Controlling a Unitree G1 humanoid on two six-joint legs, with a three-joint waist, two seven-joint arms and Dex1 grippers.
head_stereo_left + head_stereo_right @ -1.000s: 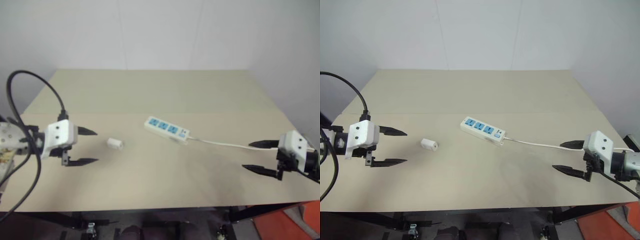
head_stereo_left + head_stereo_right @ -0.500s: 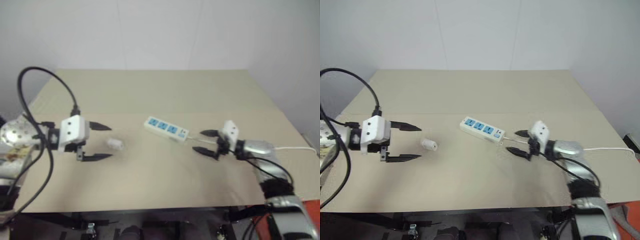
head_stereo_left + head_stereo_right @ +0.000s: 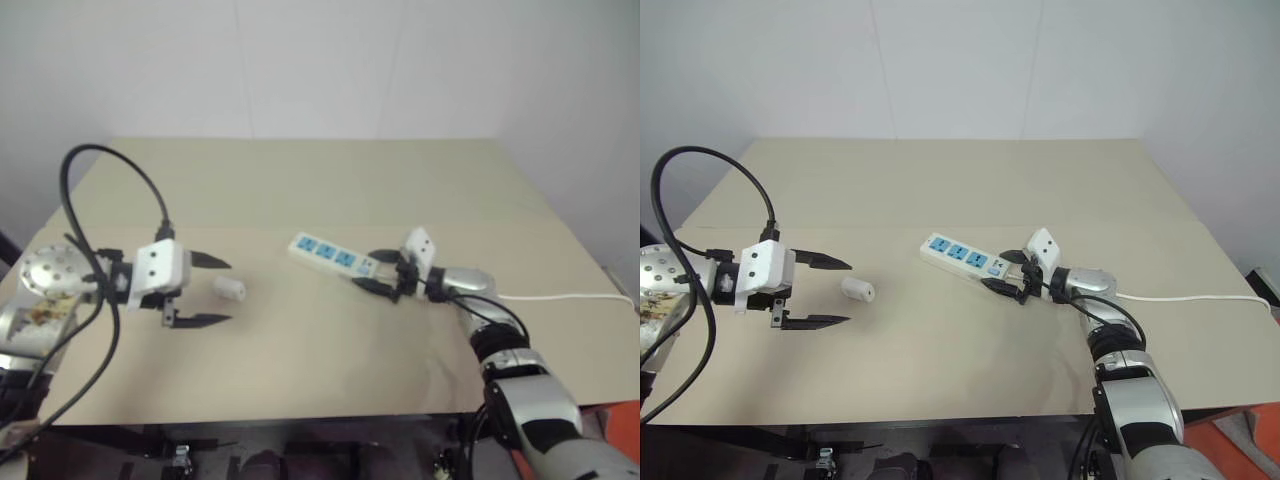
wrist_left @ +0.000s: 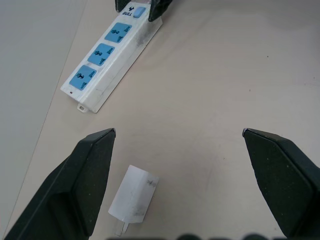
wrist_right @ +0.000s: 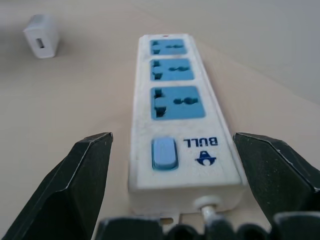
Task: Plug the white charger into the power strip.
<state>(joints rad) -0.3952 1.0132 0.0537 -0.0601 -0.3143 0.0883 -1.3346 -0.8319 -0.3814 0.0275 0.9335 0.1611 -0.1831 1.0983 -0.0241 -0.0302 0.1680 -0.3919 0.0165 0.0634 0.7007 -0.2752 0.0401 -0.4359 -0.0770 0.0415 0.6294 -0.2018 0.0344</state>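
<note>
Right eye view: one white charger point(image 3: 858, 290) lies on the worktop point(image 3: 940, 190), well apart from the one power strip point(image 3: 965, 258) with three blue sockets. The right gripper point(image 3: 1005, 274) has swung in, fingers apart around the strip's switch end, ready to steady it. The left gripper point(image 3: 825, 293), fingers spread, has edged beside the charger.

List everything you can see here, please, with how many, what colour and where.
table: one, beige, under everything.
power strip: one, white with three blue sockets and a blue switch, lying flat near the table's middle.
cord: one, thin, white, running from the strip to the right edge.
charger: one, small, white, lying left of the strip.
left gripper: one, black fingers, open, just left of the charger.
right gripper: one, black fingers, open, around the strip's switch end.
</note>
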